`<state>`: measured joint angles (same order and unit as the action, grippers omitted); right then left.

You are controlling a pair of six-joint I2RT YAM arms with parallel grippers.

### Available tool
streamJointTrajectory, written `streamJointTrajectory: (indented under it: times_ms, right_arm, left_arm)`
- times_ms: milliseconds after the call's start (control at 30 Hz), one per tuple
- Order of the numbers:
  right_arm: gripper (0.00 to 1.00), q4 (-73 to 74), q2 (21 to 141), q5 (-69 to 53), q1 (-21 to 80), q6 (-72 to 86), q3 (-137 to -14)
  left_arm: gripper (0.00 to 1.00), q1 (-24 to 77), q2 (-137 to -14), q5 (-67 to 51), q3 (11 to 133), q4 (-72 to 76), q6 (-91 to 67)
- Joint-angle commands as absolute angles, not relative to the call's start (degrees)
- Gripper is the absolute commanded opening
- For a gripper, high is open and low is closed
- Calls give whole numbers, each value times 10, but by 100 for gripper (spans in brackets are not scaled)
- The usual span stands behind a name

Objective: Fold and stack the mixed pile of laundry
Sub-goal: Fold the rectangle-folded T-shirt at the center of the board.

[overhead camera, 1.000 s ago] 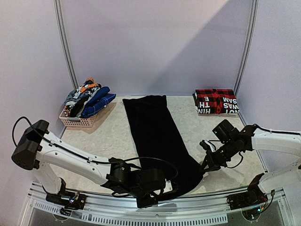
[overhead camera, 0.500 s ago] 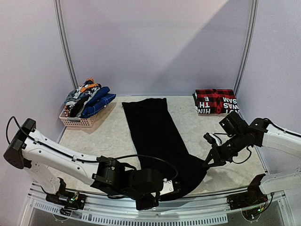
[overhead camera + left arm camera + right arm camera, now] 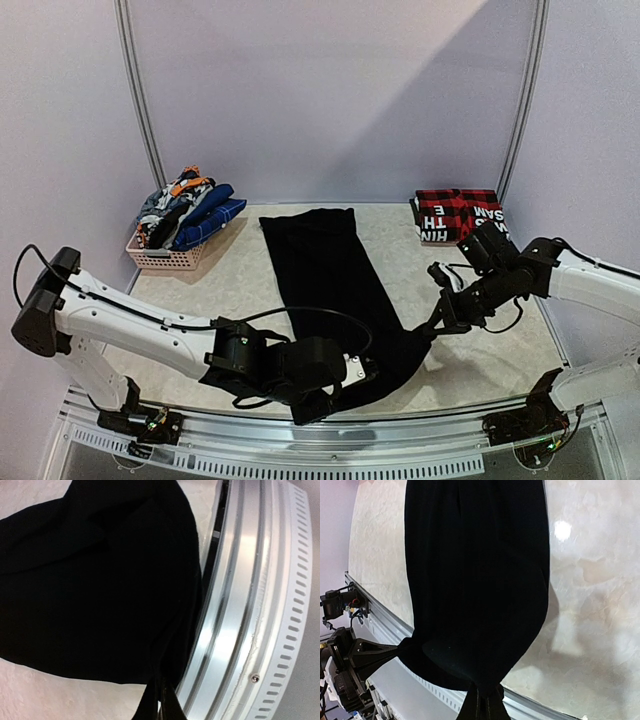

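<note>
Long black trousers [image 3: 325,265] lie lengthwise down the middle of the table, their near end raised and bunched. My left gripper [image 3: 362,376] is shut on the near left corner, close to the table's front rail; its wrist view shows the black cloth [image 3: 90,580] pinched between the closed fingers [image 3: 163,700]. My right gripper [image 3: 432,328] is shut on the near right corner, held above the table. In its wrist view the cloth [image 3: 475,570] hangs from the closed jaws [image 3: 486,705]. The rest of the mixed laundry pile [image 3: 185,208] sits heaped at the far left.
A small pale lattice basket [image 3: 160,260] holds the heap at the far left. A folded red and black plaid garment with white letters [image 3: 460,215] lies at the far right. The metal front rail [image 3: 250,605] runs right beside the left gripper. Lilac walls enclose the table.
The right gripper has moved away from the front edge and up with its corner of the trousers. The left gripper has shifted slightly inward, and the near end of the trousers is more bunched.
</note>
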<state>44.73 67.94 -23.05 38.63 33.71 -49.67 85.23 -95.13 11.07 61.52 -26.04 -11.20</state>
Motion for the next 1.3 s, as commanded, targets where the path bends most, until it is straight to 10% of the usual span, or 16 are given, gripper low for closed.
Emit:
streamJointTrajectory:
  times_ms: [0,1267]
  right_arm:
    - [0,423,698,-185,390,340,-541]
    - [0,343,1014,-27,353,321,-839]
  left_arm:
    - [0,828,-918,129,603,-261,-118]
    - [0,554,-939,185,668,-237,-22]
